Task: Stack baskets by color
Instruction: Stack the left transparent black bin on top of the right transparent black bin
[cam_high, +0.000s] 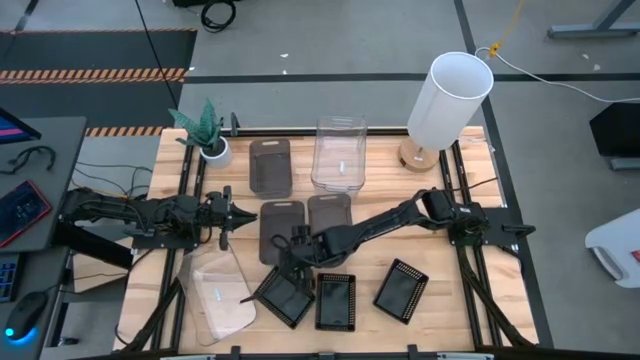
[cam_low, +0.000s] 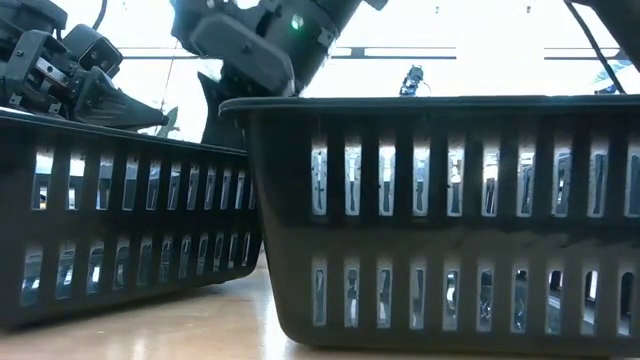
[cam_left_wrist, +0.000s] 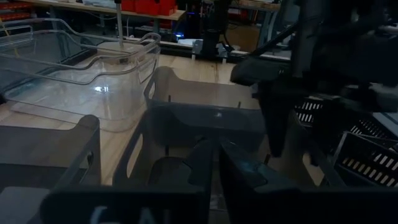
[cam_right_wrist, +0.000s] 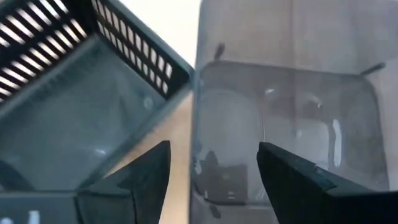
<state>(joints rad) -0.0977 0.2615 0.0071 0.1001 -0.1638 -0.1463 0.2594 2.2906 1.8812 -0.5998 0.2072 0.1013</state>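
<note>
Three smoky grey baskets rest on their bases: one at the far side (cam_high: 270, 167), two side by side mid-table (cam_high: 282, 228) (cam_high: 329, 215). A clear basket (cam_high: 339, 152) stands at the back and another (cam_high: 220, 292) at the near left. Three black mesh trays (cam_high: 285, 297) (cam_high: 336, 301) (cam_high: 401, 290) line the near edge. My right gripper (cam_high: 287, 252) (cam_right_wrist: 214, 180) is open and slants down over the near end of the left mid-table grey basket (cam_right_wrist: 286, 112), one finger on either side of its end wall (cam_right_wrist: 198, 155). My left gripper (cam_high: 234, 218) (cam_left_wrist: 214, 168) waits shut at the left.
A white cylinder lamp (cam_high: 448, 100) stands at the back right and a small potted plant (cam_high: 207, 135) at the back left. The leftmost black tray (cam_right_wrist: 81, 106) lies right beside my right gripper. Bare wood (cam_high: 440, 240) shows at the right.
</note>
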